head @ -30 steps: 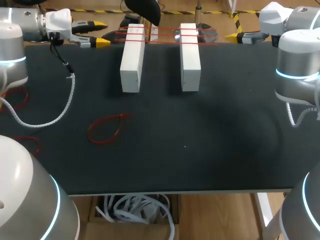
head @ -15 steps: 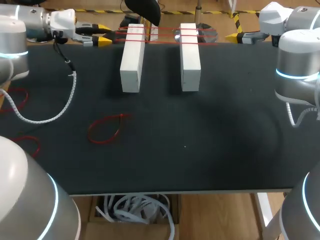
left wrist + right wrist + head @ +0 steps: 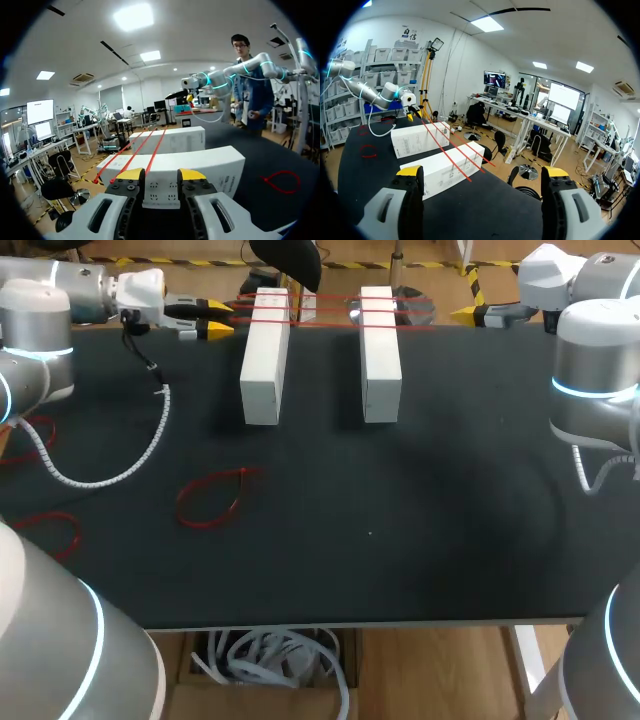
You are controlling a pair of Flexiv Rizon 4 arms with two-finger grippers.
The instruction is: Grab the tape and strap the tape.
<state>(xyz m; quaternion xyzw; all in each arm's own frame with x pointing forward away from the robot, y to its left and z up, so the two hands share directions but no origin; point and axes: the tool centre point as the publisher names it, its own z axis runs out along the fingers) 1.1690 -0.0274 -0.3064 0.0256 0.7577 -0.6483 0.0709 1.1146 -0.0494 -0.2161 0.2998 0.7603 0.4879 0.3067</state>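
While the dark surface (image 3: pixel 450 540) is carrying a left white block (image 3: pixel 264 355) and a right white block (image 3: pixel 380 352) lying side by side toward its far edge, our left fingers (image 3: pixel 215 320) are hovering slightly parted, pinching nothing, just beside the left white block's far end, and our right fingers (image 3: pixel 468 312) are hanging spread wide at the far right corner. The red tape bands (image 3: pixel 325 312) are stretching across both blocks' far ends, and a loose tape loop (image 3: pixel 212 497) is lying flat on the surface, nearer us than the left white block and apart from it.

Bright, even overhead light falls on the matte dark table (image 3: pixel 450 490), shadows seemingly faint beside the blocks (image 3: pixel 265 355).
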